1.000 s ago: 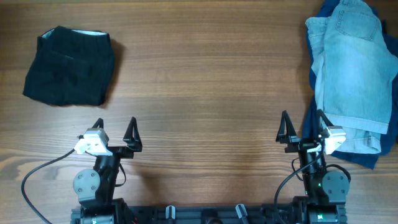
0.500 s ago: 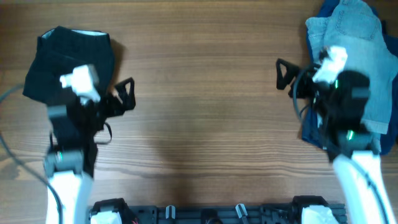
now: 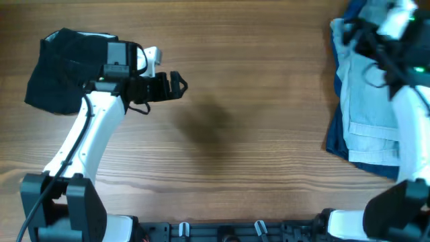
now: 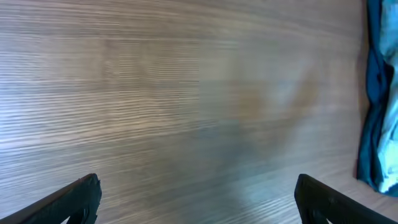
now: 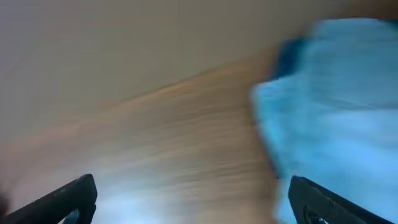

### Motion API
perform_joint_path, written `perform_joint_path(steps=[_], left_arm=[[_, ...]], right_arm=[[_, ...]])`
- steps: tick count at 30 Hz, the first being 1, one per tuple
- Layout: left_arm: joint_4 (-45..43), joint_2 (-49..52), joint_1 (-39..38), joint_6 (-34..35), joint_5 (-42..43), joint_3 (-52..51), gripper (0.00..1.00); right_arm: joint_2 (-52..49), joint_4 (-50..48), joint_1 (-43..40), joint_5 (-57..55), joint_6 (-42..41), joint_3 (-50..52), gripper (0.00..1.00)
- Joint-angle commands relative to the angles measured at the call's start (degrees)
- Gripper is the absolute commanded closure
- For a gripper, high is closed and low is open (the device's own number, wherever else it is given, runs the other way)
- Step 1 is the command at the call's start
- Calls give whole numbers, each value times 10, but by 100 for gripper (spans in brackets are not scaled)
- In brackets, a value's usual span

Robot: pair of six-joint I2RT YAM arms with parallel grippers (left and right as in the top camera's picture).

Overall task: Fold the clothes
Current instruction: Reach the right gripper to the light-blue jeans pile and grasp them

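The left gripper (image 3: 176, 86) hangs over the table (image 3: 255, 154), just right of a black garment (image 3: 64, 77) that lies folded in the far left corner. The left arm (image 3: 87, 141) reaches up from the near edge and crosses the near right corner of that garment, but the gripper holds nothing. In the left wrist view its two fingers (image 4: 81, 194) stand wide apart at the lower corners, with only bare wood between them. A strip of blue cloth (image 4: 379, 93) shows at the right edge of that view.

The clothes not yet folded are a loose pile of light blue denim (image 3: 366, 101) at the far right of the table. Under it lies a darker blue piece (image 3: 336, 142), which shows along the pile's left and near edges. The right arm (image 3: 410, 114) stretches up along the right side of the pile, and its wrist sits over the far end of the pile. From overhead this end of the arm is blurred.

The right wrist view is blurred too. Even so, it shows the right gripper (image 5: 193, 202) with its fingers (image 5: 314, 200) spread apart and nothing between them. Pale blue cloth fills the right half of that view and wood the left. The fingers are well above the cloth and do not touch it.
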State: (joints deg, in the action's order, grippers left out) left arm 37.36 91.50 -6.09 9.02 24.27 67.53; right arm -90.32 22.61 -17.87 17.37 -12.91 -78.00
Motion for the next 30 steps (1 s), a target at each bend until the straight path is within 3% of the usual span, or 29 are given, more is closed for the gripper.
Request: perform_joint_path(steps=[1,9,14,17,21,24,27,30], left_arm=[[-14,1,-10,-13,19,12,0],[-30,1,-28,-13,19,12,0],[-33,1,-28,-11,19,12,0],[-33,1,-28,-11,19,12,0],[-35,1,-28,-11,19,12,0],[-36,1,-28,-11,19,12,0],[-40,1,-28,-11,19,12,0],[-47,1,-28,-10,19,12,0]], right_arm=[[-54,-10,-68,4,-12,-13,4],[-217,-66,-41,-63,62,-13,11],[-268,-100,18,-151,82,-13,11],[-280,-106,37,-210,79,-13,18],[-280,-97,37,-247,66,-13,52],[-278,-86,35,-258,43,-13,64],[-264,-73,35,-257,19,-13,96],[-213,-63,36,-235,14,-13,96]])
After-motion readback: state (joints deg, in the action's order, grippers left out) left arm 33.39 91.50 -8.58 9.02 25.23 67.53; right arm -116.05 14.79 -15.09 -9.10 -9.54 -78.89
